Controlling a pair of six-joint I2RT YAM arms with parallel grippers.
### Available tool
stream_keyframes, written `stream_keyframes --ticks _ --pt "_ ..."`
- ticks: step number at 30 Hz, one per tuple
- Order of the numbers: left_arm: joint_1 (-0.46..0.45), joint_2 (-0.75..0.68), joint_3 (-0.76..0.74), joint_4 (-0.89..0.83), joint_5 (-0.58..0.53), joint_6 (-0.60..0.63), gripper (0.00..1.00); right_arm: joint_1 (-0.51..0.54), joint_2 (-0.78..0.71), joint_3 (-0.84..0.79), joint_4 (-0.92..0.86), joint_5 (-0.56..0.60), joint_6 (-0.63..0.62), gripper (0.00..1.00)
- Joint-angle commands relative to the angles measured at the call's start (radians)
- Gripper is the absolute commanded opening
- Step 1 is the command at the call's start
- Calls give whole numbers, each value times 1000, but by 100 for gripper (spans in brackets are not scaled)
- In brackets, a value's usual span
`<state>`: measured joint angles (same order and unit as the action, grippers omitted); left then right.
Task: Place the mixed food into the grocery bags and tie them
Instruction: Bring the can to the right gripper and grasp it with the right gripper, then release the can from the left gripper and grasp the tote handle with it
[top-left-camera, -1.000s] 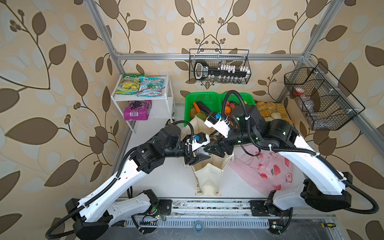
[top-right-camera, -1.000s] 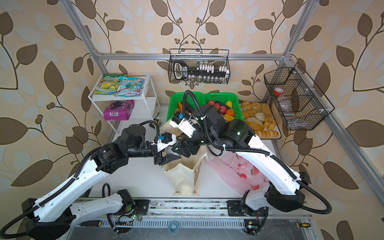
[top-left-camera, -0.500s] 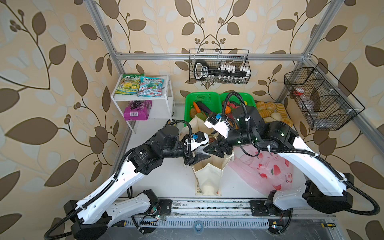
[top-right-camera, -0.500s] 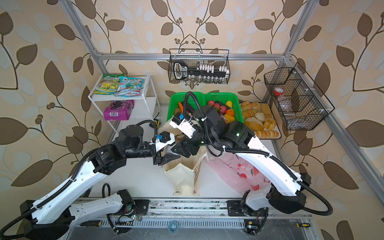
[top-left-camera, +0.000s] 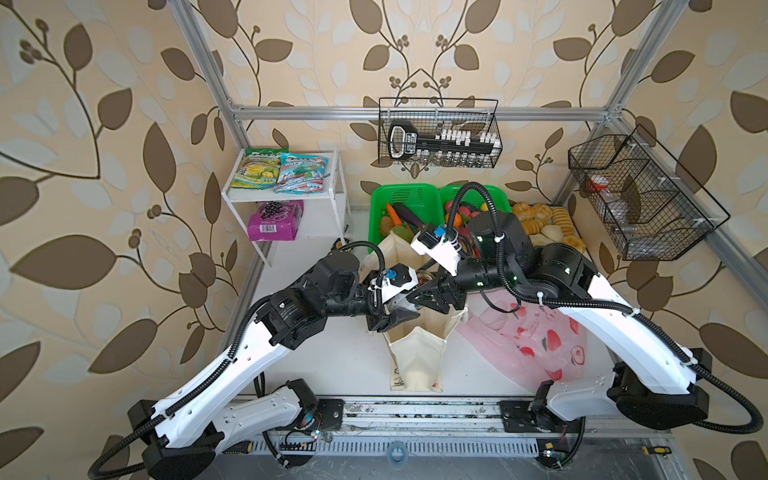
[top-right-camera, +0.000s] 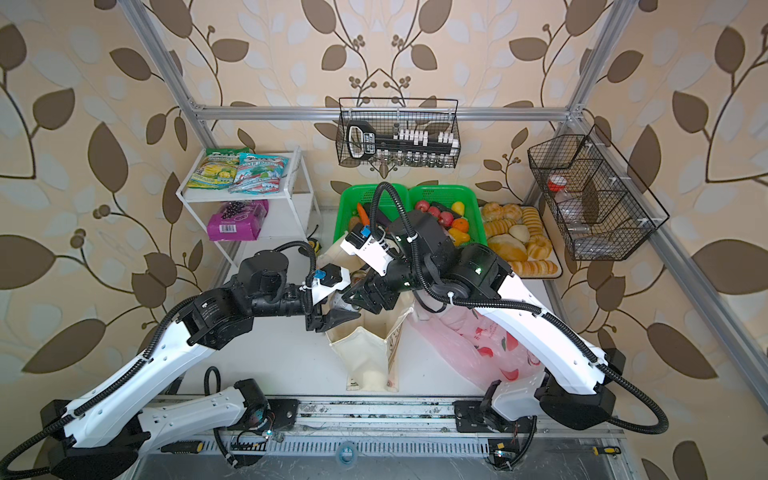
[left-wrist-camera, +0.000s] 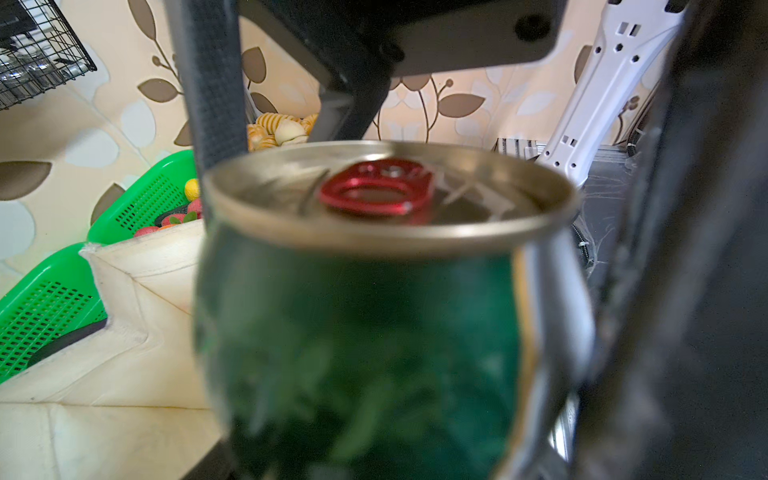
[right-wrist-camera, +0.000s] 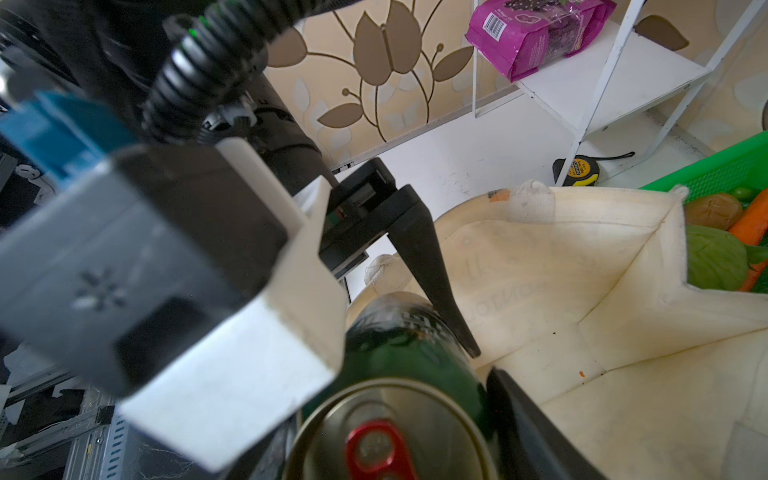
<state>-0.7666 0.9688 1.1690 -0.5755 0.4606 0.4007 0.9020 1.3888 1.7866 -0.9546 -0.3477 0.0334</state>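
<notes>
Both arms meet over the middle of the table (top-left-camera: 345, 357), just above the open mouth of the cream canvas tote (top-left-camera: 415, 353). The left claw (top-left-camera: 401, 309) is clenched on the small can (left-wrist-camera: 361, 332), a dark green one with a red pull tab. One of its black fingers (right-wrist-camera: 432, 282) lies along the can's side in the right wrist view. The can's red-tabbed top is turned toward the right claw (top-left-camera: 428, 293). That claw's fingers (left-wrist-camera: 212, 83) stand on either side of the can's top end. I cannot tell whether they press on it or only bracket it.

The tote stands open and creased. The pink plastic bag (top-left-camera: 536, 345) lies flat beside it, under the right arm. The purple grape-print packet (top-left-camera: 274, 220) sits on the lower level of the white shelf (top-left-camera: 332, 195), and the teal mint packet (top-left-camera: 301, 178) lies on top. A green cabbage (right-wrist-camera: 712, 257) and a brown potato (right-wrist-camera: 712, 210) rest in the green basket (top-left-camera: 399, 199) just behind the tote.
</notes>
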Motion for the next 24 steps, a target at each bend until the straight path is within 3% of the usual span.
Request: stream_keyframes --ticks 1,7,11,18,24 --pt "-10 -19 39 130 36 4 28 4 4 -22 -1 -15 -5 71" --pt "-10 -24 41 138 28 7 29 5 9 -23 -1 -16 -7 71" --pt "-10 -28 39 128 18 13 29 4 11 -20 -8 -26 -15 66" --pt "-10 -35 32 143 20 7 30 4 18 -16 -18 -24 -17 72" --pt "-10 -39 21 147 20 3 31 9 21 -16 -21 -12 -14 64"
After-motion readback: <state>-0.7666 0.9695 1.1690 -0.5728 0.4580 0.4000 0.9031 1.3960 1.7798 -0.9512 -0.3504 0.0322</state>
